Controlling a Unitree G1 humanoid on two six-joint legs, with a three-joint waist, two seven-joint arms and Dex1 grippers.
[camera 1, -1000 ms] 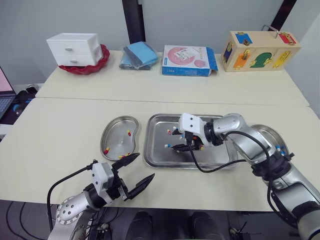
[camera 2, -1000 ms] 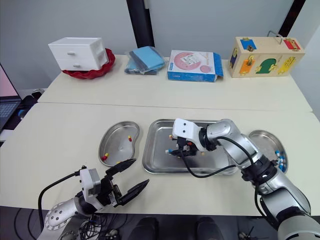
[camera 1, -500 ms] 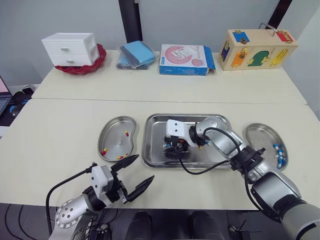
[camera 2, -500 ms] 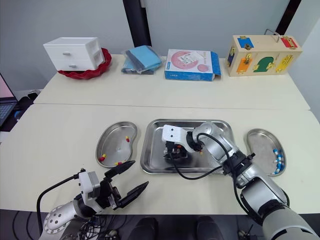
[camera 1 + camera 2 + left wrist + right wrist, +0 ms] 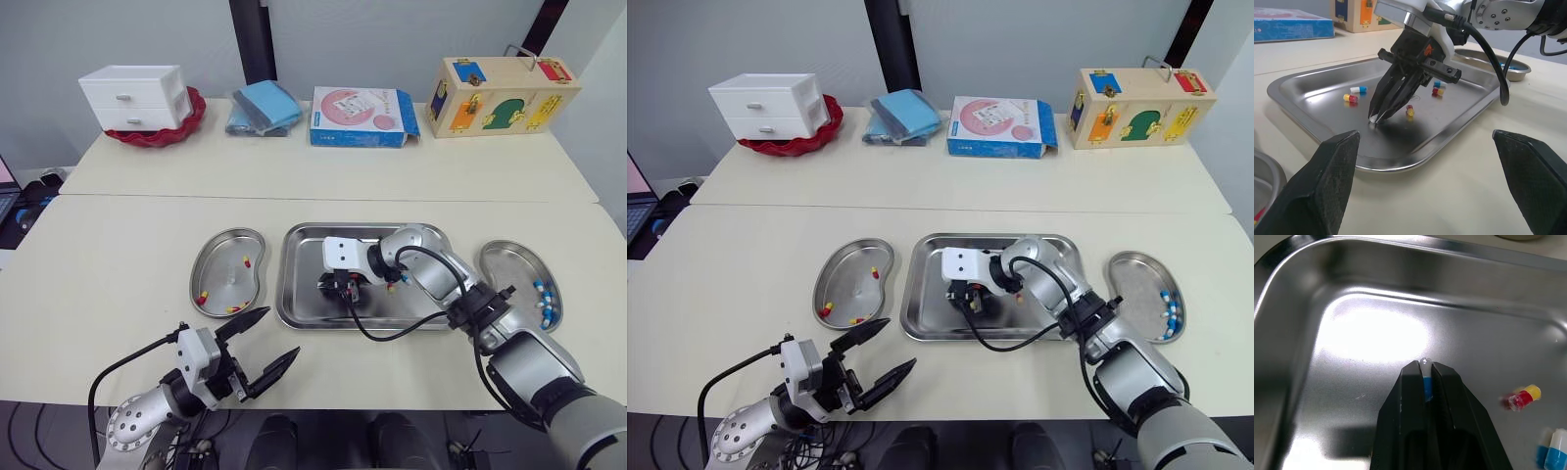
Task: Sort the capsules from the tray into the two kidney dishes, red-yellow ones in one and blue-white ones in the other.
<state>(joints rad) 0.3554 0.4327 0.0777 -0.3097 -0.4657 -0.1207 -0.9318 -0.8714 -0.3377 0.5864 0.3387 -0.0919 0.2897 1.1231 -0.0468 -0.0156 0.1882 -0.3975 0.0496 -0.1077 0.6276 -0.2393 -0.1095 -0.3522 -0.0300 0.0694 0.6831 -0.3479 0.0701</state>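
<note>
Left pincer (image 5: 282,331): fingers wide apart and holding nothing, low over the front edge of the tabletop (image 5: 118,255), in front of the left dish and close to the tray's front left corner.
Left kidney dish (image 5: 227,257): just beside the tray's left rim; several red-yellow capsules (image 5: 203,297) lie in it, one near the middle and the others towards the near end.
Tray (image 5: 309,264): steel, in the middle of the tabletop between the two dishes.
Right pincer (image 5: 1424,366): reaching into the left half of the tray with its tips down close to the floor, its fingers pressed together on a blue-white capsule (image 5: 1426,384); a white end peeks out at the very tip.
Loose capsules in tray: red-yellow ones (image 5: 1410,110) and blue-white ones (image 5: 1358,89) lie scattered around the right pincer, none touching it; one pair, a red-yellow and a blue-white, lies side by side towards the tray's right.
Right kidney dish (image 5: 505,269): just beside the tray's right rim; several blue-white capsules (image 5: 544,299) are gathered along its right side.
Back of tabletop: a white drawer unit (image 5: 132,93) sits in a red bowl (image 5: 186,122), then a folded blue cloth (image 5: 263,106), a blue and pink box (image 5: 361,116) and a wooden latch box (image 5: 502,95).
</note>
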